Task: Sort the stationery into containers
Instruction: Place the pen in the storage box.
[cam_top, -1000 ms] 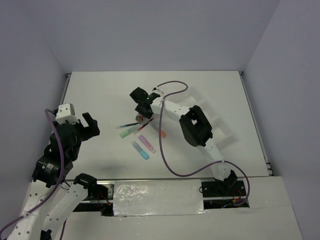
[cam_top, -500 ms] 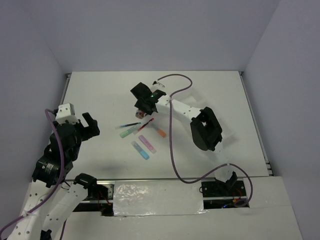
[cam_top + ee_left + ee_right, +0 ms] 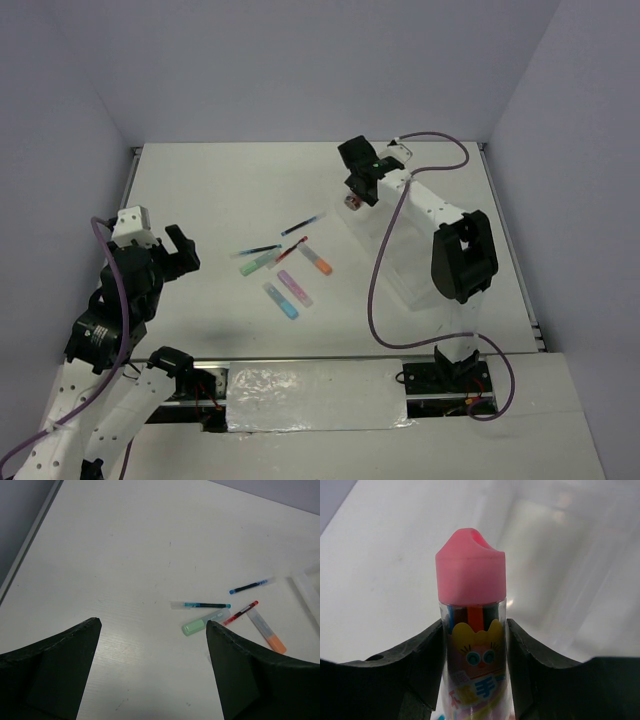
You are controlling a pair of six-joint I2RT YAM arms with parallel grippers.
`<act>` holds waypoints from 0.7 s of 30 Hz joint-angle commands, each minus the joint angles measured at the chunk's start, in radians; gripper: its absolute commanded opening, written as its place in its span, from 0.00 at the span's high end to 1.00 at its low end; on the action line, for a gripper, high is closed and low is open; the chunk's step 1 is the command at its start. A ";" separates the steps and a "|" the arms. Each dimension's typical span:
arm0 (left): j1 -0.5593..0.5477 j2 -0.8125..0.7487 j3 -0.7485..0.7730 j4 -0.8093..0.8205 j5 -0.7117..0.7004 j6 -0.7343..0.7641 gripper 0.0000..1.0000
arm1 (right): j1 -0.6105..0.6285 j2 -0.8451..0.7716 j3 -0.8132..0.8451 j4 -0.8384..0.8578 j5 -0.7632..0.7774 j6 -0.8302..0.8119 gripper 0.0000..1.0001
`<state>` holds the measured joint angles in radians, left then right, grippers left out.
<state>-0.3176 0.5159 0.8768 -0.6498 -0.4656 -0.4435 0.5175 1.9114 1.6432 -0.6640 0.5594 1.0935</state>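
White table [image 3: 200, 190] under pale walls. Hard to make out the tray [image 3: 306, 585] — translucent, washed into the surface from above and largely behind the right arm, only a corner showing at the edge of the left wrist view. Cannot tell its contents, nor make out its dividers. Clenched in the right gripper [image 3: 354, 196], fingers tight on both sides: a tube [image 3: 470, 565] with a pink cap, cap end poking past the fingertips, raised at the tray's far end with glassy tray wall behind it. On the label, a yellow cartoon cat face and what reads as 手 — lower print cut off by the frame. Left gripper [image 3: 178, 250] released, fingers spread wide, well apart from everything else. Loose on the table near the tray: blue pen [image 3: 251, 585], teal pen [image 3: 200, 605], red pen [image 3: 241, 613], green stick [image 3: 205, 621], orange stick [image 3: 267, 631], purple stick [image 3: 294, 288], blue stick [image 3: 281, 300].
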 commanded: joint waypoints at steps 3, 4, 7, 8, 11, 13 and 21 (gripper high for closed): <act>0.003 0.019 -0.004 0.052 0.016 0.028 0.01 | -0.059 0.075 0.085 -0.060 0.047 -0.035 0.52; 0.003 0.022 -0.004 0.050 0.018 0.029 0.01 | -0.063 0.087 0.113 -0.072 0.048 -0.034 0.51; 0.003 0.035 -0.002 0.053 0.027 0.032 0.01 | -0.086 0.103 0.113 -0.080 0.048 -0.033 0.46; 0.003 0.039 -0.001 0.053 0.028 0.034 0.01 | -0.091 0.100 0.107 -0.065 0.045 -0.038 0.43; 0.003 0.052 -0.002 0.061 0.038 0.040 0.01 | -0.106 0.104 0.095 -0.051 0.030 -0.044 0.32; 0.003 0.058 -0.002 0.061 0.045 0.042 0.01 | -0.112 0.112 0.096 -0.054 0.030 -0.050 0.24; 0.003 0.088 -0.001 0.062 0.062 0.048 0.01 | -0.102 0.083 0.118 -0.065 0.019 -0.121 0.12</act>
<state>-0.3176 0.6003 0.8768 -0.6334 -0.4168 -0.4171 0.4049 2.0277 1.7313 -0.7277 0.5652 1.0191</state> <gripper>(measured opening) 0.993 0.876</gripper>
